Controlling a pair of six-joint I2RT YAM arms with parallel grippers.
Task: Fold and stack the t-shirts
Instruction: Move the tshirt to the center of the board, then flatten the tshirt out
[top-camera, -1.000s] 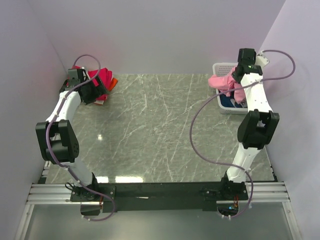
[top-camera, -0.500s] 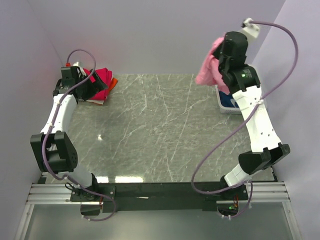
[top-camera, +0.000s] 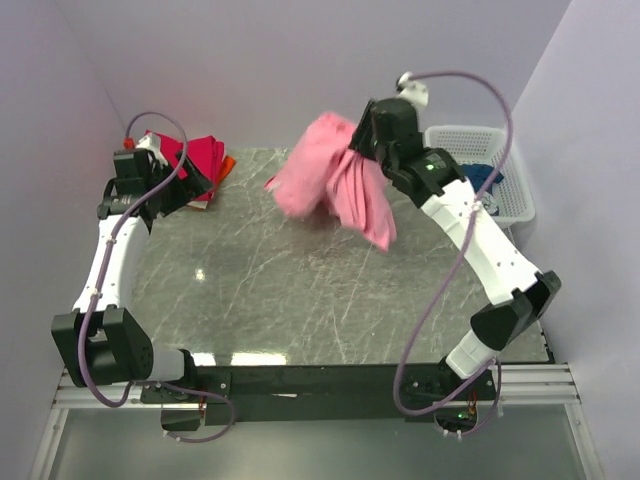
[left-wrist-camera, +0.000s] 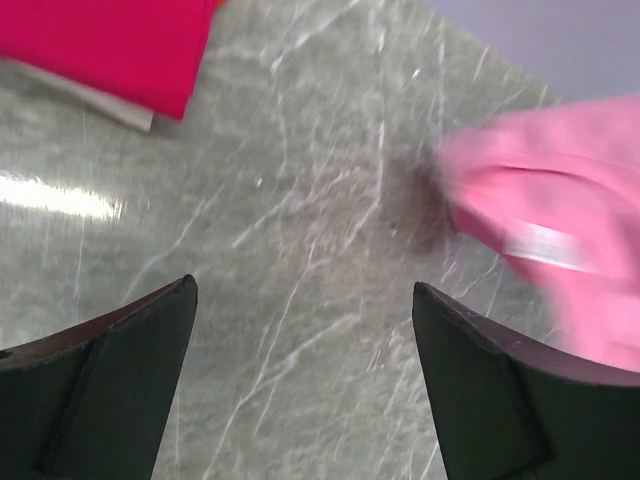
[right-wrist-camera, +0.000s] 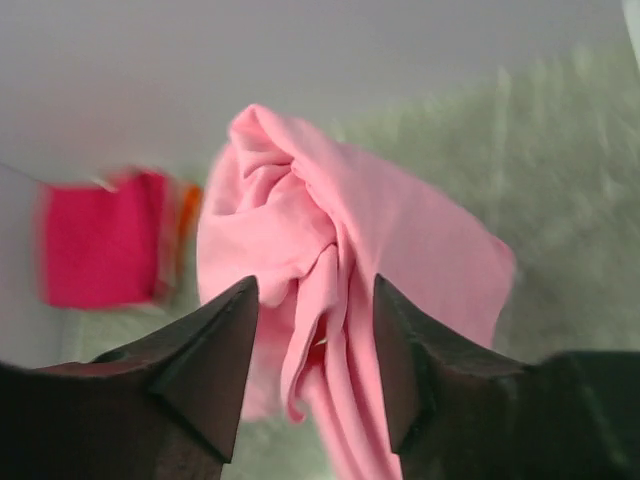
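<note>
right pincer is seen opening around the bunched light pink t-shirt, which is over the far middle of the counter, while the left pincer is held released above the counter near the folded magenta-red t-shirt laid at the far left corner.

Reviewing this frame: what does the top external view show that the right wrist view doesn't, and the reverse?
Only the top external view shows the white basket at the far right, with a dark blue t-shirt in it. Only the right wrist view shows the right gripper close up, with cloth bunched between its fingers. Both show the pink t-shirt hanging above the table, and the magenta-red t-shirt with an orange t-shirt under it.
</note>
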